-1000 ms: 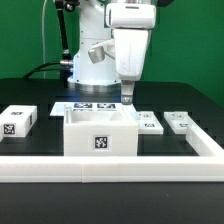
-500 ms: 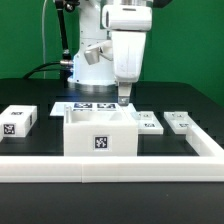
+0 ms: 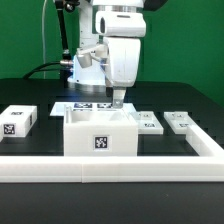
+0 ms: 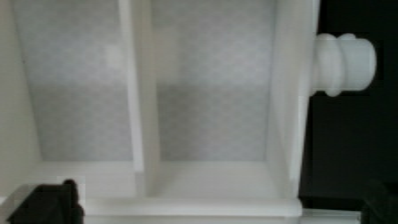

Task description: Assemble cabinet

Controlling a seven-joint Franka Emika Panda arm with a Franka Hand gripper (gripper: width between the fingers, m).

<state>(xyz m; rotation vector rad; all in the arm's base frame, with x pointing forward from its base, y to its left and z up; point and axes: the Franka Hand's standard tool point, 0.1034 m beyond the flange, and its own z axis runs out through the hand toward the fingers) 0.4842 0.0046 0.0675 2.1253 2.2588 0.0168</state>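
The cabinet (image 3: 100, 133) is a large open white box with a tag on its front, standing in the middle of the table. In the wrist view its inside (image 4: 196, 100) shows a divider wall and a round white knob (image 4: 338, 65) on its outer side. My gripper (image 3: 118, 100) hangs just above the box's back right part, pointing down. In the wrist view the gripper (image 4: 210, 205) is open and empty, with one dark finger (image 4: 45, 203) showing over the box's edge.
A small white tagged block (image 3: 17, 121) lies at the exterior view's left. Two small tagged panels (image 3: 148, 121) (image 3: 181, 121) lie right of the box. The marker board (image 3: 88, 106) lies behind it. A white rail (image 3: 110, 165) runs along the front.
My gripper has moved toward the exterior view's left, over the back of the box. Nothing else has moved.
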